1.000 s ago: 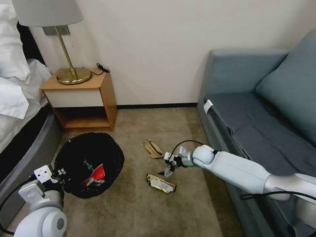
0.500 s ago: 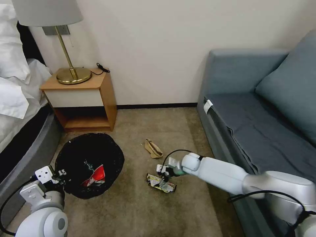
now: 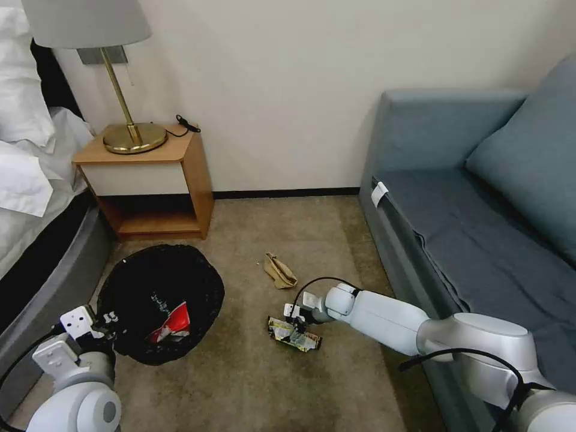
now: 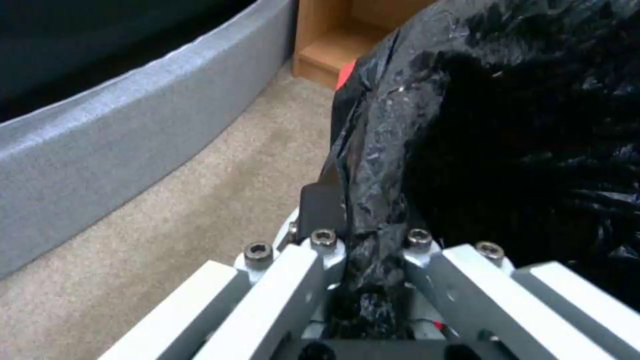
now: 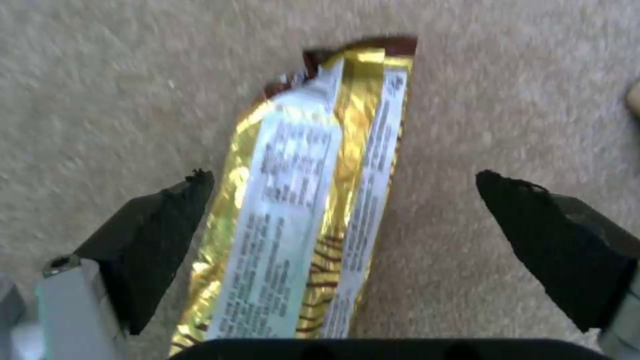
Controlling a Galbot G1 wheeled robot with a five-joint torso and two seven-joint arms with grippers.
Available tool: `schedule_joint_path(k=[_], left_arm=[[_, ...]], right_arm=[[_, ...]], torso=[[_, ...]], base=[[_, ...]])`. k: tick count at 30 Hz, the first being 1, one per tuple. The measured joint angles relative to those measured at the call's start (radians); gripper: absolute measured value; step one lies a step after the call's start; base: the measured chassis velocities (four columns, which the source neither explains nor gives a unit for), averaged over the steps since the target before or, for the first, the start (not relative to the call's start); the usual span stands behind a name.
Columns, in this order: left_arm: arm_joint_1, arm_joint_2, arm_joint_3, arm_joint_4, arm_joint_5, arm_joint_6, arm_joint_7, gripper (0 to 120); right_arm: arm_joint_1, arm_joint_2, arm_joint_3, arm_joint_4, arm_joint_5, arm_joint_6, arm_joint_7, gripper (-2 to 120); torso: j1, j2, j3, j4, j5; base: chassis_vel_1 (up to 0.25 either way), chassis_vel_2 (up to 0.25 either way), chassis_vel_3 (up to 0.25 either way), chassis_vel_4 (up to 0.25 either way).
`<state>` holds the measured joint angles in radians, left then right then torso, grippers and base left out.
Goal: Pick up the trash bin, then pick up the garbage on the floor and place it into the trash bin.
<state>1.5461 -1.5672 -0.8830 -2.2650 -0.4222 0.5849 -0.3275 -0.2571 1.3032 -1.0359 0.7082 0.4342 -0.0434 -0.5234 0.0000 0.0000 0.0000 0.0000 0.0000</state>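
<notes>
While its jaws stand spread just above the carpet (image 3: 252,384), the right gripper (image 5: 347,200) straddles a gold-and-white snack wrapper (image 5: 313,200) lying flat between the two black pads, one on each side. Near the bed, the left gripper (image 4: 363,240) is clamped on the black bag at the rim of the trash bin (image 3: 162,300), which holds a red-and-white wrapper (image 3: 173,321). Crumpled tan paper (image 3: 279,271) lies nearby.
</notes>
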Motion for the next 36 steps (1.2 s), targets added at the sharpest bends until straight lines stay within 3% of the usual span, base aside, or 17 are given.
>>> schedule_joint_path(k=[13, 36], left_arm=[[-0.006, -0.001, 0.003, 0.009, 0.0, -0.001, 0.0, 3], [-0.016, 0.001, 0.009, 0.015, 0.006, 0.001, -0.003, 3]], right_arm=[[-0.031, 0.046, 0.066, -0.141, -0.074, 0.077, 0.004, 100], [-0.032, 0.008, 0.039, -0.04, -0.018, 0.064, 0.016, 100]], torso=[[0.0, 0.0, 0.0, 0.0, 0.0001], [0.0, 0.0, 0.0, 0.0001, 0.0]], base=[[0.0, 0.0, 0.0, 0.0], [0.0, 0.0, 0.0, 0.0]])
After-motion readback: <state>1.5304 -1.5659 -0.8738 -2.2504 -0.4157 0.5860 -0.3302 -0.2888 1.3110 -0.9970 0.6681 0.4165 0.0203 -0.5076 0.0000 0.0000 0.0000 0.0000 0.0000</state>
